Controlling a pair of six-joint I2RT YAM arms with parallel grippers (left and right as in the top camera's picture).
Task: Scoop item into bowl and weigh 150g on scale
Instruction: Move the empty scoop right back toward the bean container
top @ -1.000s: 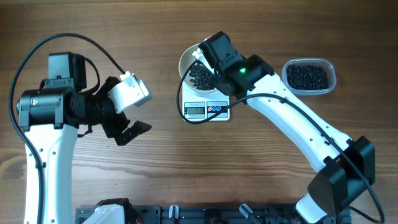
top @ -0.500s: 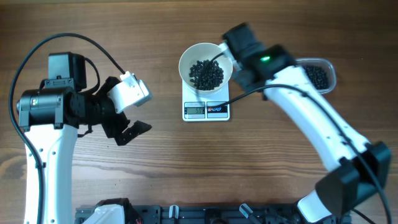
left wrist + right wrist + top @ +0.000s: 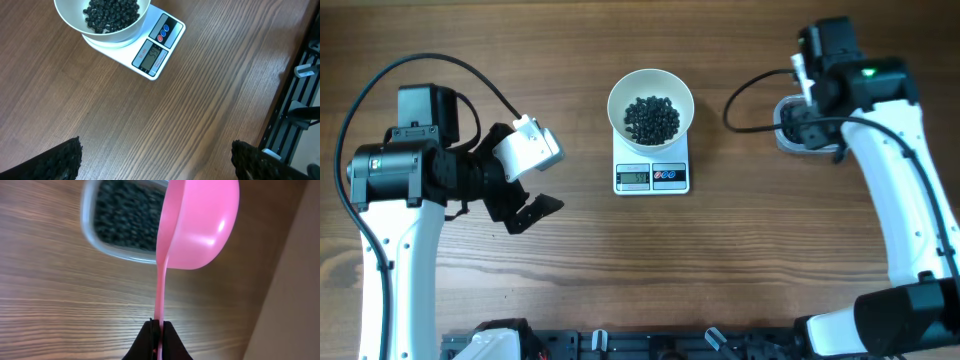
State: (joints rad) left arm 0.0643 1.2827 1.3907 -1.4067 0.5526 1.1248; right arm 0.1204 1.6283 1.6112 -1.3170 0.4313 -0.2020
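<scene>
The white bowl (image 3: 651, 92) stands on the scale (image 3: 652, 177) with a heap of black item beads (image 3: 651, 119) in it. From the left wrist view, the bowl (image 3: 122, 34), its beads (image 3: 110, 12) and the scale (image 3: 156, 50) lie far ahead. My left gripper (image 3: 157, 160) hangs open over bare wood, well left of the scale (image 3: 535, 208). My right gripper (image 3: 158, 328) is shut on the handle of a pink scoop (image 3: 202, 225), whose cup hovers at the edge of the clear tub (image 3: 92, 235) of beads (image 3: 127, 217). In the overhead view the right gripper (image 3: 807, 125) covers most of the tub (image 3: 782, 125).
A black rail (image 3: 650, 345) runs along the near table edge, also seen at the right of the left wrist view as a black rail (image 3: 295, 100). A black cable (image 3: 750, 90) loops left of the right wrist. Bare wood lies between the scale and the tub.
My right arm has swung from over the bowl rightward to the tub, taking the scoop along. The bowl now shows uncovered. The left arm has not moved.
</scene>
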